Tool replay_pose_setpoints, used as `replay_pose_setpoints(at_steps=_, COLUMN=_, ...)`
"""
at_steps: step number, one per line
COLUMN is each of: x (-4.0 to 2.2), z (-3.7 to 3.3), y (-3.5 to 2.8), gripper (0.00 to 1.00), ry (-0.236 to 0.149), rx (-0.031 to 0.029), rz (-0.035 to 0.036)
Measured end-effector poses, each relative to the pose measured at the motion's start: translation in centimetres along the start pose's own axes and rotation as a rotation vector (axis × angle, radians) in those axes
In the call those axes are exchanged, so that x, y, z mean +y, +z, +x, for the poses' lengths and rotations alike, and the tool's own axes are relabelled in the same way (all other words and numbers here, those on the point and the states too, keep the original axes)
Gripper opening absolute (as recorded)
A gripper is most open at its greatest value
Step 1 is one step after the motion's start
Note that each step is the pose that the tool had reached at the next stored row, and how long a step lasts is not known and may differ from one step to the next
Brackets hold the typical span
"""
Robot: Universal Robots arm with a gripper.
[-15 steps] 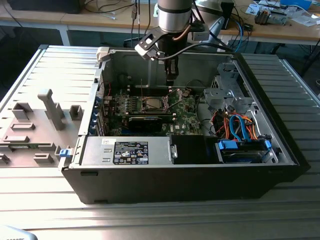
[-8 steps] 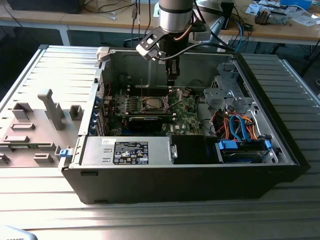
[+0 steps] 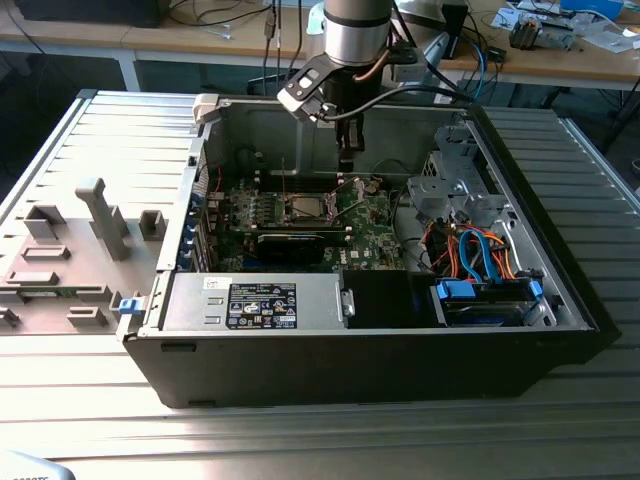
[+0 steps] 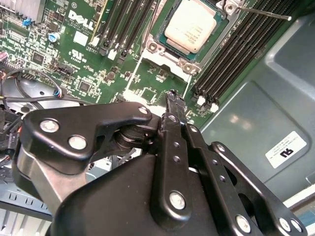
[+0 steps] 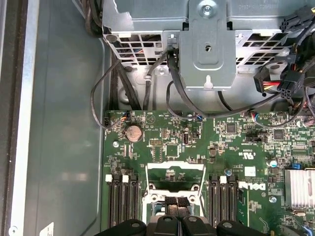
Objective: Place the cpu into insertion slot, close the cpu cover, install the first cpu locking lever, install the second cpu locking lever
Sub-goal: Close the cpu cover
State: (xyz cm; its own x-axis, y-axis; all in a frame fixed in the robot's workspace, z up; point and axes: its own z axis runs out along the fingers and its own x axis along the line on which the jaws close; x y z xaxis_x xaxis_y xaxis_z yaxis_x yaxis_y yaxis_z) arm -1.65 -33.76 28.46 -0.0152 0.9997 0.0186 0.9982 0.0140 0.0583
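In the exterior view I come down from above into the open computer case (image 3: 350,360), which lies on a ribbed metal table (image 3: 90,420). My gripper (image 3: 347,158) hangs over the green motherboard (image 3: 370,225) near the case's back wall, with my fingers pressed together and nothing between them. The cpu (image 3: 305,207) shows as a pale square in the middle of the board, toward the exterior view's left of my fingertips and apart from them. Blue cables (image 3: 480,255) curl in the corner at the exterior view's right. In the second wrist view my gripper (image 4: 172,97) narrows to a single closed tip above the board. Beyond it the cpu (image 4: 193,25) sits flat in the insertion slot (image 4: 165,53), its silvery top fully bare and the socket's metal rim showing around it. A thin locking lever (image 4: 266,14) sticks out free past one corner of the socket, and dark memory slots (image 4: 236,49) run along both sides. In the first wrist view my gripper (image 5: 176,206) shows two black pads side by side and touching. Just past them the cpu cover (image 5: 175,165) stands raised, and I see green board through its window. Further off lie a coin battery (image 5: 133,132) and a grey drive cage (image 5: 206,49) with black cables.
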Motion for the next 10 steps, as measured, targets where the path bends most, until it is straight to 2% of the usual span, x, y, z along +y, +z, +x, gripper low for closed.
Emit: replay_pose_setpoints(at_steps=10, x=0.87, z=-0.01, y=0.05, gripper=0.11, ry=0.0, rx=0.0, rz=0.0008)
